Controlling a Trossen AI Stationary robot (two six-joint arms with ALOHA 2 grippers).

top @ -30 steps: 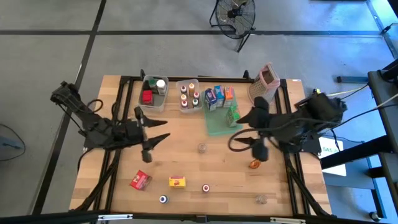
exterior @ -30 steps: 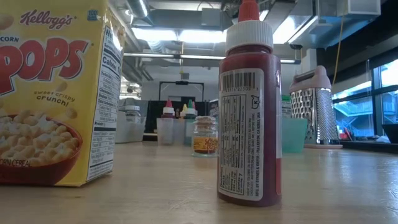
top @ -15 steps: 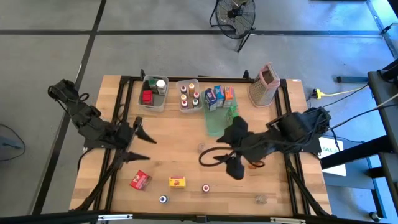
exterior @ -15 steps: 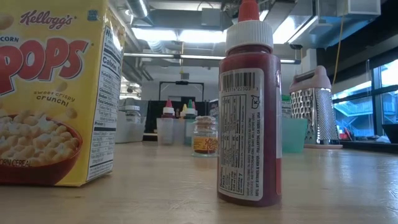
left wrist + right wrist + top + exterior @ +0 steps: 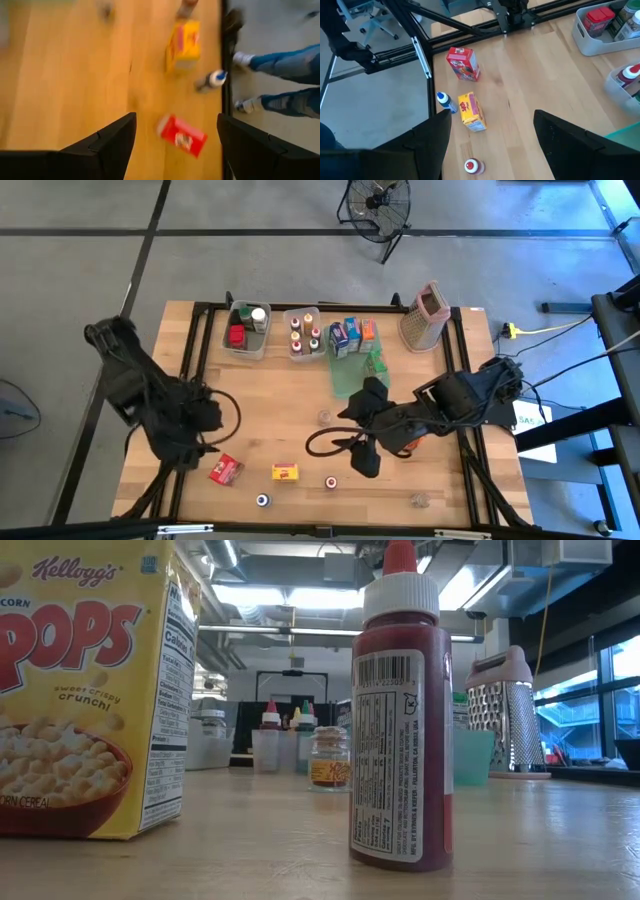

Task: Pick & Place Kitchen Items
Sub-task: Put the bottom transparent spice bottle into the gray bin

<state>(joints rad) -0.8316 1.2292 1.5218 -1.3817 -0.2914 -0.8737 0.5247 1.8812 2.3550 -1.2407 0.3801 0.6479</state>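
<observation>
The left gripper (image 5: 175, 131) hangs with fingers (image 5: 112, 142) spread and empty, one red carton (image 5: 182, 135) just beyond their tips on the worktop (image 5: 75, 75). One yellow carton (image 5: 184, 42) and one blue-capped bottle (image 5: 211, 80) lie farther out. The right gripper (image 5: 490, 135) also holds its fingers (image 5: 427, 137) apart, nothing between them, one red-capped jar (image 5: 473, 166) below, its arm stretched high across the worktop.

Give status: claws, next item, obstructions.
Left claw open above small red carton, holding nothing. Right claw open over mid-table, holding nothing. Small yellow carton and blue-capped bottle lie close by; nothing blocks the red carton.
</observation>
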